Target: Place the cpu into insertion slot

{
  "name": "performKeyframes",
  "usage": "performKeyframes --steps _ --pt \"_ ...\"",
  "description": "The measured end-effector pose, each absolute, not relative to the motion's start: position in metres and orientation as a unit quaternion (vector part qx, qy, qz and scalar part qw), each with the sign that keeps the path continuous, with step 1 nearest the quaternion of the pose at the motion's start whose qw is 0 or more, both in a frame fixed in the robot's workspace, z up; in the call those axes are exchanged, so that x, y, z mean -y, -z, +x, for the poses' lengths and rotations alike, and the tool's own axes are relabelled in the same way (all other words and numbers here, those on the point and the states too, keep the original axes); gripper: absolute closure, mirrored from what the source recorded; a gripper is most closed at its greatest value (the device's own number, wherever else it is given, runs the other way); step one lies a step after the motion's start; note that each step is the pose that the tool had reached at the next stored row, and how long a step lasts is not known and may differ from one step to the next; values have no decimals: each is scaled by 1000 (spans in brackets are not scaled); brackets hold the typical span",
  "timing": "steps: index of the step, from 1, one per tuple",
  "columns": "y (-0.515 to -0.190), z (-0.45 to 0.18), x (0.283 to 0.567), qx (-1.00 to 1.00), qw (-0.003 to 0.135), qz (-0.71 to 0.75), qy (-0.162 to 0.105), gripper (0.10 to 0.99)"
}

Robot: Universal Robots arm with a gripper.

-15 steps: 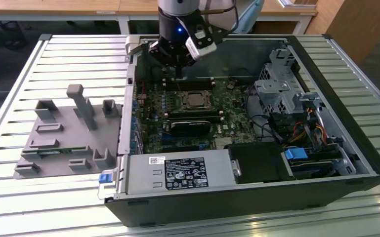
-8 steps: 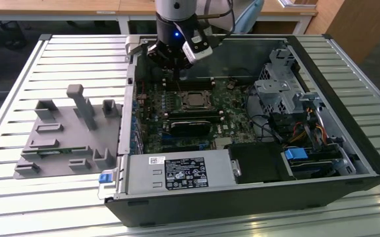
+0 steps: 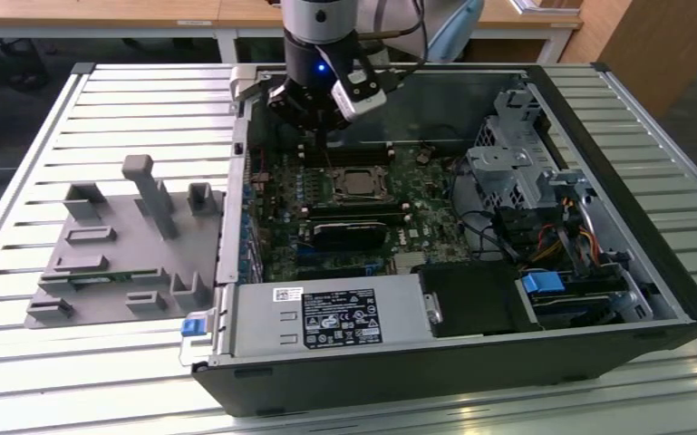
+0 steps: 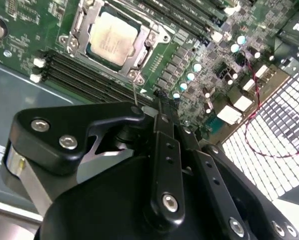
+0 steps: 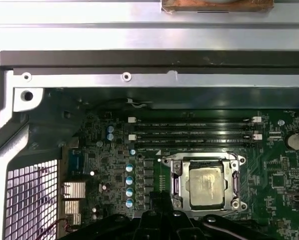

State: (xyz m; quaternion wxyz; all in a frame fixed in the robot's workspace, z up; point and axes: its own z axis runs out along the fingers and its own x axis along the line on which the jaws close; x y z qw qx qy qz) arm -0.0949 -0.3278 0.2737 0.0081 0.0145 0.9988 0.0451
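Hovering: one claw [image 4: 158, 107], narrow, empty | one cpu [image 5: 205, 186] seated in one insertion slot [image 5: 176, 177]

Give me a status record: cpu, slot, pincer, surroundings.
cpu: silvery face up, lying inside the socket frame
insertion slot: on the green board in the open computer case, metal frame around the chip
pincer: above the board, over the memory slots, clear of the cpu
surroundings: grey fixture block outside the case, on the exterior view's left
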Motion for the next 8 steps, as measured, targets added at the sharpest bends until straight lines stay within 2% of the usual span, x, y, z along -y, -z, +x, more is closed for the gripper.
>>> performKeyframes --steps 8 --pt "-269 -98 322 -999 8 14 -45 980"
